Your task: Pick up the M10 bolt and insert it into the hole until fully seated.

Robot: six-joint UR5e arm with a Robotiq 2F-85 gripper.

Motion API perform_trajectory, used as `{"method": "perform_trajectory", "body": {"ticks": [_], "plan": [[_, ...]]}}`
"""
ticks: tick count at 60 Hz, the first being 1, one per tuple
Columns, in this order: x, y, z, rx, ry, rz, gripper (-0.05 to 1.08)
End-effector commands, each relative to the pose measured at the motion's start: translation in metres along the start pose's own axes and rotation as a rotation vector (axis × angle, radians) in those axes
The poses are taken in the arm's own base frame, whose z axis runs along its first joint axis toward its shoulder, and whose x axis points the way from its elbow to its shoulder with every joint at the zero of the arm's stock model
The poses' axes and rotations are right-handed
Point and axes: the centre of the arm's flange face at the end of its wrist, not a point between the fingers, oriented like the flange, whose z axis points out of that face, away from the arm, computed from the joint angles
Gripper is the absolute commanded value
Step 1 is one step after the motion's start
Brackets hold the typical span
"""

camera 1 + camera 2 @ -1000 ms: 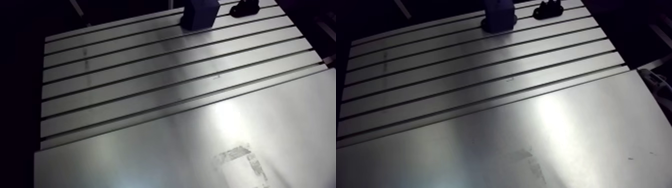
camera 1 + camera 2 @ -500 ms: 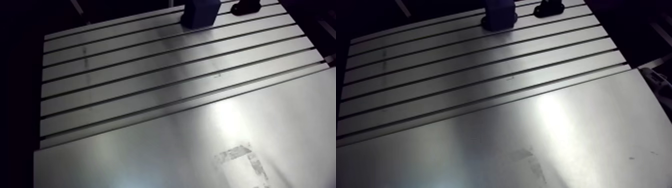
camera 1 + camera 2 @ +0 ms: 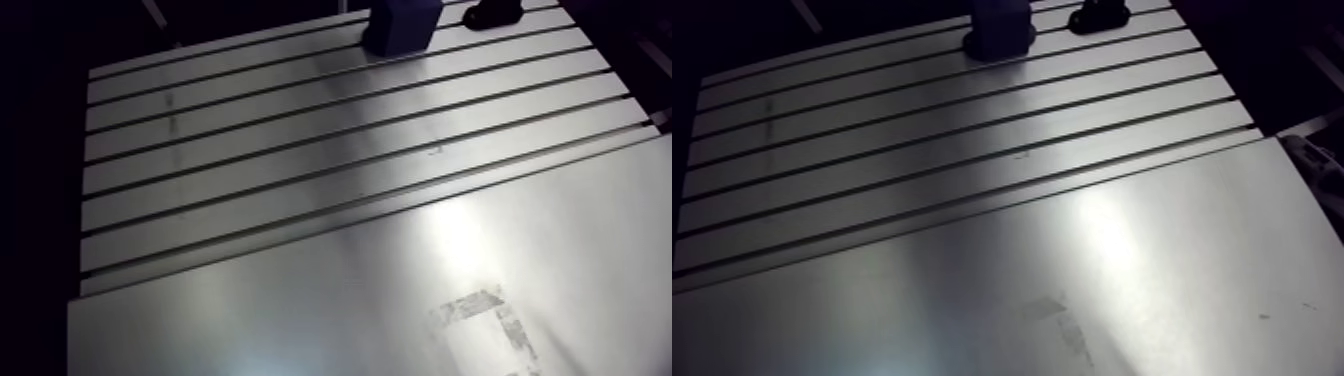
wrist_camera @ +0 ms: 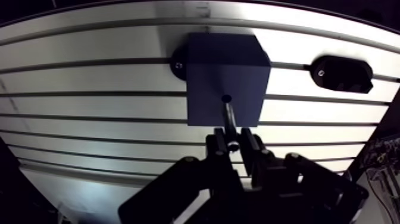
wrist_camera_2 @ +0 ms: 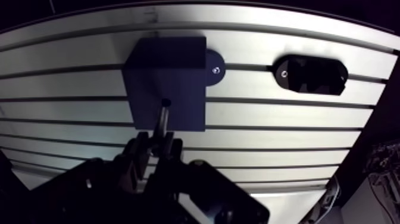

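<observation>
M10 bolt (image 4: pixel 229 119) in end effector (image 4: pixel 233 142); tip at hole (image 4: pixel 226 98) in block (image 4: pixel 220 59)

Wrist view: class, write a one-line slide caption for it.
Gripper shut on the M10 bolt, its tip at the hole in the dark blue block on the slotted table.

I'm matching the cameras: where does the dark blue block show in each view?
Arm view: the blue block sits at the far end of the table, cut by the top edge.
Wrist view: block just ahead of the gripper, which holds the bolt at its hole.
Shared landmark: the black oval fixture beside the block.
</observation>
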Motion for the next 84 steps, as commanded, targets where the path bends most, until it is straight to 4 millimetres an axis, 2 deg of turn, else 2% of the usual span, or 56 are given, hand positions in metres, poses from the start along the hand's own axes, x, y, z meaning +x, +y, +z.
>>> {"method": "perform_trajectory", "body": {"ticks": [1,84], "plan": [[0.0014,0.0012,0.0025,0.001,-0.003,0.001,1.08],[0.0022,0.0003,0.0049,0.000,-0.006,-0.001,1.08]]}}
